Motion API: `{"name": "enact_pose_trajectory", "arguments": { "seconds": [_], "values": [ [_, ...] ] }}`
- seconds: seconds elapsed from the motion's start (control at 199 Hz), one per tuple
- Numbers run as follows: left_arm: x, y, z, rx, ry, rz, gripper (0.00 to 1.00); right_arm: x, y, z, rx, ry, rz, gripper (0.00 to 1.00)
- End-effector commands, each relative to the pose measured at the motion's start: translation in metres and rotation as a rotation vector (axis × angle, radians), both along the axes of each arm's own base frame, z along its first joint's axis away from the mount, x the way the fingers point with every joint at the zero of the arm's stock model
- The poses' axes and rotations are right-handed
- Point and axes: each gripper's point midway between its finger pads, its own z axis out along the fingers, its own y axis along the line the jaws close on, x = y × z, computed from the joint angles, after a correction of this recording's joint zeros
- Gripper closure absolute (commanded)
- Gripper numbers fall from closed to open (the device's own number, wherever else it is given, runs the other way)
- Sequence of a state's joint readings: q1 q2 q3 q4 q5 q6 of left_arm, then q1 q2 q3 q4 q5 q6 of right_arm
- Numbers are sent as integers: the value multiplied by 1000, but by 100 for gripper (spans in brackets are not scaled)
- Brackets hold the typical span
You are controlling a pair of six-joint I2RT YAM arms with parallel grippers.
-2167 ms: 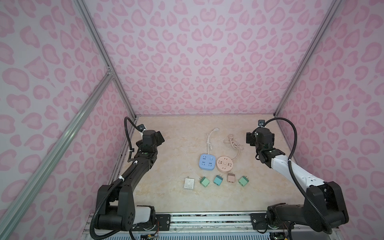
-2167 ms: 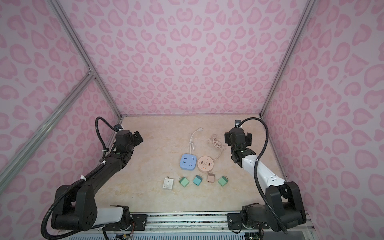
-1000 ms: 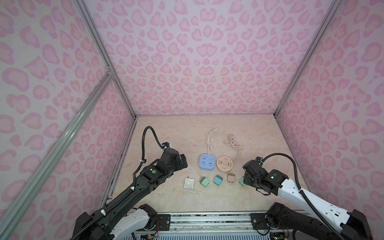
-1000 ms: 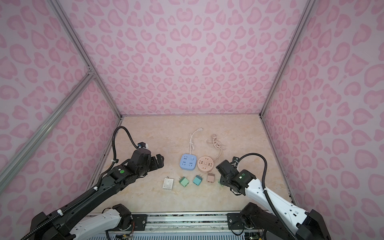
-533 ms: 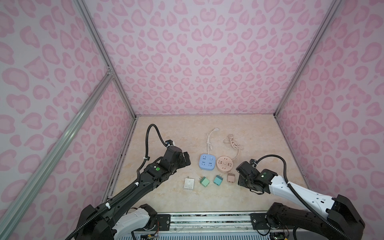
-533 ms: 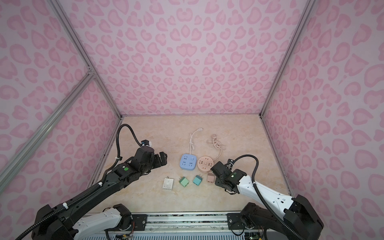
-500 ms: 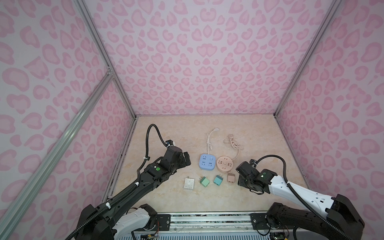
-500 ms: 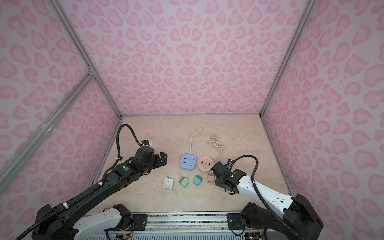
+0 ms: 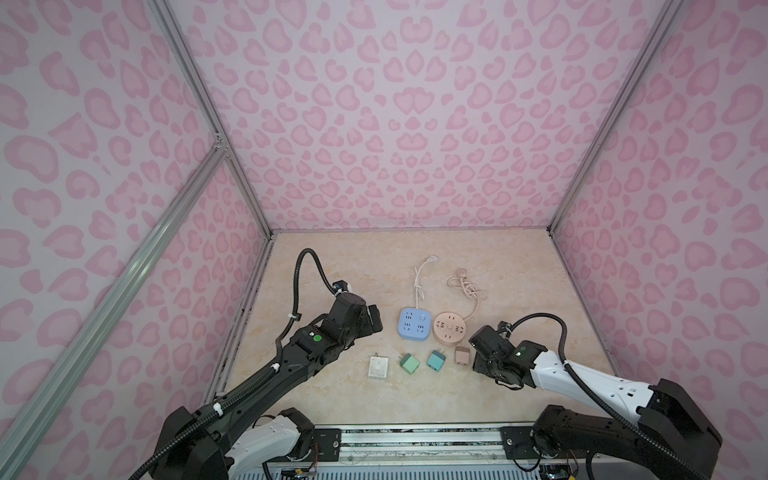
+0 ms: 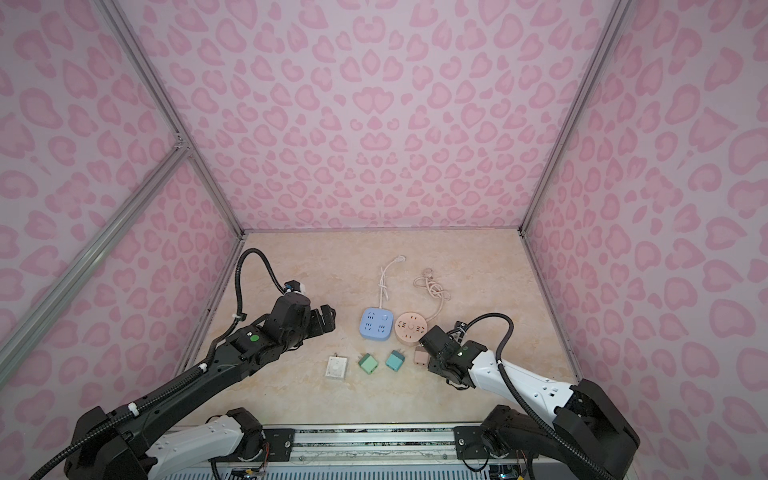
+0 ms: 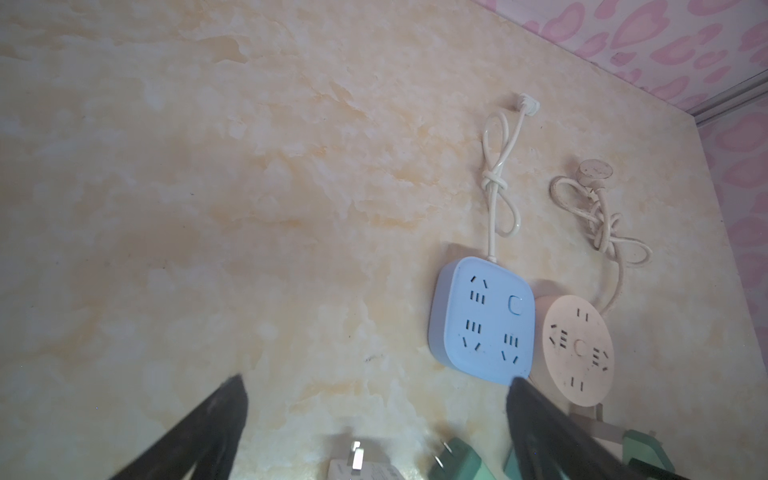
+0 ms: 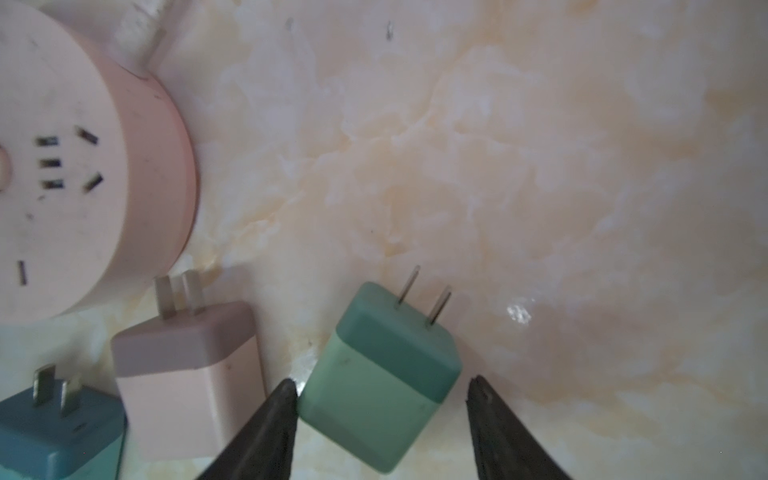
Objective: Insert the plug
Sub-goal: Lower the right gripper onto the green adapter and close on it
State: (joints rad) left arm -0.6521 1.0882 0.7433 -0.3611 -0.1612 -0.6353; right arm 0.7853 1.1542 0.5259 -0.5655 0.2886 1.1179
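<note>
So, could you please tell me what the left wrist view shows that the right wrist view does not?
Only the left wrist view shows the blue power strip, its white knotted cord, the white plug and the left gripper, fingers wide open. Only the right wrist view shows the right gripper, its fingers either side of a green plug without clamping it. Both show the pink round power strip and the marble tabletop.
</note>
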Motion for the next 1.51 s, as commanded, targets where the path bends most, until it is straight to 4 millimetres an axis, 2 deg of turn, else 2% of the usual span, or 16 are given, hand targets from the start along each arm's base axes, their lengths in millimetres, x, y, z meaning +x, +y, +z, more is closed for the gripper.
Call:
{"name": "enact_pose_trajectory", "arguments": {
  "seconds": [0.0,0.191,0.281,0.482,0.809,0.969,1.241,1.502],
  "values": [
    [3,0,1,-9,-17,16,1,-4,-9,-1,-31,5,-17,37],
    [1,-2,0,-9,-12,11,1,-9,-36,4,-99,-24,-52,39],
    [1,-3,-1,-7,-14,10,1,-11,-42,5,-87,-38,-54,40],
    [1,-5,-6,6,-3,6,2,-9,-43,7,-52,-42,-26,41],
    [-3,-7,-8,1,-1,4,2,2,-27,2,-4,-26,131,45],
    [-5,-5,-10,5,3,5,2,5,-31,2,-56,-3,162,45],
    [-6,-5,-13,6,7,4,2,5,-32,-10,-92,64,171,48],
    [-6,-7,-16,7,17,-5,3,9,-30,-17,-128,114,198,55]
  ]
}}
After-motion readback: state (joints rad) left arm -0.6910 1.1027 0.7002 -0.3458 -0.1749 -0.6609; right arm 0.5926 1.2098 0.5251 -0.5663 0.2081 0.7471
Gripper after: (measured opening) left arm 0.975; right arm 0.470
